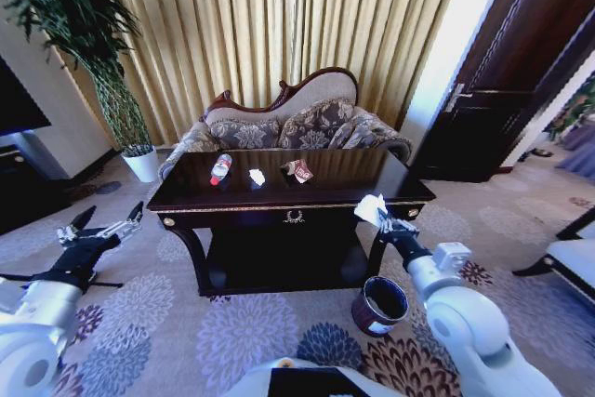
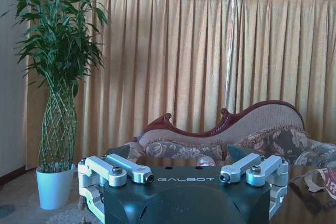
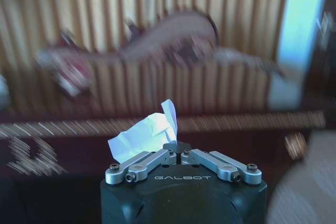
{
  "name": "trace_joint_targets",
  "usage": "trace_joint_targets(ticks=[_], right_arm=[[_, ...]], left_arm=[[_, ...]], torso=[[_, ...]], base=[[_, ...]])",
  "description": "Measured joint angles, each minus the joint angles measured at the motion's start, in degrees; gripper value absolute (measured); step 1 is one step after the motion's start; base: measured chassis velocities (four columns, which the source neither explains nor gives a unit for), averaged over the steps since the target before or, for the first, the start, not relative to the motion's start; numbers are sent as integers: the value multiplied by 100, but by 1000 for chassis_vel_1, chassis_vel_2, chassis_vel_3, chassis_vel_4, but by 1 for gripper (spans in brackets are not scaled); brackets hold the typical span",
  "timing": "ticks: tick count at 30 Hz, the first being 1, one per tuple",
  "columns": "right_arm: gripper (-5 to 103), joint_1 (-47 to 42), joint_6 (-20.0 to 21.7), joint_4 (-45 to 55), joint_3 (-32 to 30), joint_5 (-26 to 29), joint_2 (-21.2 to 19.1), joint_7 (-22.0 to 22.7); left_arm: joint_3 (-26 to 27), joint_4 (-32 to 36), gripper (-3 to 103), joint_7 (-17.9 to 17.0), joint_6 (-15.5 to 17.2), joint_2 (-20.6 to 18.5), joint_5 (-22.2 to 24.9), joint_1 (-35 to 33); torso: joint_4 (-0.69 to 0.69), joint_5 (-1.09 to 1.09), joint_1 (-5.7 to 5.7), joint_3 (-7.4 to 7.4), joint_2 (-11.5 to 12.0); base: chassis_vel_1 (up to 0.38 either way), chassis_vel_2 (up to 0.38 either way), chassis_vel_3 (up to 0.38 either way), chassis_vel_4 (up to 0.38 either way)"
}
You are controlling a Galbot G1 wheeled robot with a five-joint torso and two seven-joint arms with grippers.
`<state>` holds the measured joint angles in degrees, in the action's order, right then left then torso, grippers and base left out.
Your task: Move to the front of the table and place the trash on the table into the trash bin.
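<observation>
A crumpled white paper [image 3: 144, 135] sat pinched in the right gripper [image 1: 386, 223] — jaws pressed on it — beside the worktop's [image 1: 372, 174] front right corner, above but not yet over the trash bin [image 1: 379, 306] on the carpet. The bottle [image 1: 220, 168], another paper scrap [image 1: 257, 177] and the red-and-white wrapper [image 1: 298, 170] lay on top, uncollected. The left gripper [image 1: 105, 227] hung apart — jaws spread, empty. Judged: task barely begun.

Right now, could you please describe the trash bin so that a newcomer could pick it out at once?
Start at the table, the large dark glossy one before the sofa. On the patterned carpet by its right front leg stands the trash bin, below the right gripper, which holds crumpled white paper. It is small, round and dark brown, unlike the white plant pot far left.
</observation>
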<state>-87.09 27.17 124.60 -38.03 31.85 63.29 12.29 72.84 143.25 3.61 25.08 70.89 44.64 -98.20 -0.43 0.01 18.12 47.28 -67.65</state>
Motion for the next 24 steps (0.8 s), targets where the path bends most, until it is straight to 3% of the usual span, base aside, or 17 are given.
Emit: trace_joint_targets(ticks=[6, 12, 16, 24], right_arm=[[0, 575, -153, -2316, 138, -18, 16, -250], [0, 982, -342, -3457, 198, -124, -4, -334], [0, 1430, -479, -4630, 299, -515, -25, -362], [0, 1915, -677, -5763, 383, -995, 9, -364]], left_arm=[[9, 0, 100, 58, -16, 1, 0, 9], [13, 0, 100, 71, -21, 3, 0, 3], [14, 0, 100, 81, -28, 3, 0, 3], [27, 0, 100, 82, -36, 0, 0, 4]], torso=[[0, 2, -3, -2, 0], [0, -2, -4, -2, -2], [0, 0, -4, -2, -1], [0, -1, -4, -2, -2]], base=[[0, 0, 0, 0], [0, 0, 0, 0], [0, 0, 0, 0], [0, 0, 0, 0]])
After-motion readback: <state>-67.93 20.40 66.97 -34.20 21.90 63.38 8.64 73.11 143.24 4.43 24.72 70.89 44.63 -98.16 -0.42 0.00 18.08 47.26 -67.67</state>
